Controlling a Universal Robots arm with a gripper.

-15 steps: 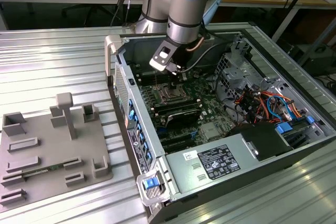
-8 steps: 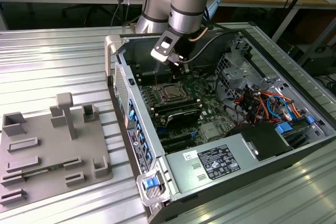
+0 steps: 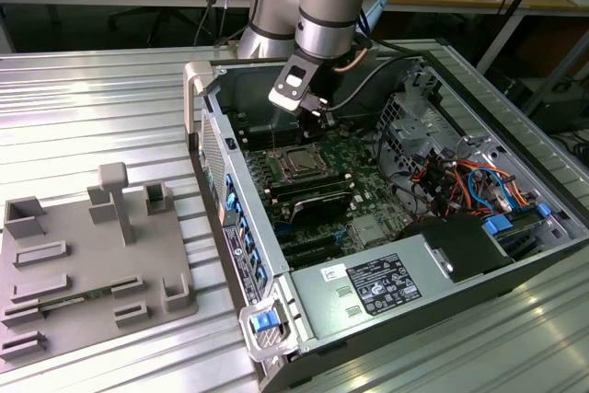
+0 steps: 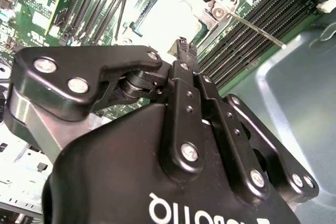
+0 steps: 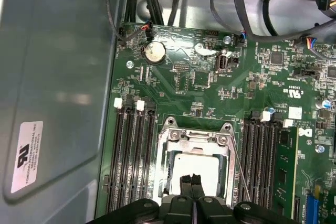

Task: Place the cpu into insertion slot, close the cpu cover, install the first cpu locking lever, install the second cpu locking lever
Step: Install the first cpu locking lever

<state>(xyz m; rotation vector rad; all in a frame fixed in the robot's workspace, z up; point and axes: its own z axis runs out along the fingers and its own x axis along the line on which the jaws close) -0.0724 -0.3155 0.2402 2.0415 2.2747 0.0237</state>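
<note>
Hovering straight above cpu cover [image 5: 195, 137] w/ gripper [image 5: 191, 181] tips pressed together, empty; locking lever [image 5: 242, 178] just beside, raised, at an angle to memory slots [image 5: 262, 163].

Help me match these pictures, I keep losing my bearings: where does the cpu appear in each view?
Exterior view: the cpu sits mid-motherboard, under the end effector.
First wrist view: pale square inside the cpu cover, just beyond the end effector.
Second wrist view: bright patch past the end effector's tip.
Shared landmark: the black memory slots flanking it.
</note>
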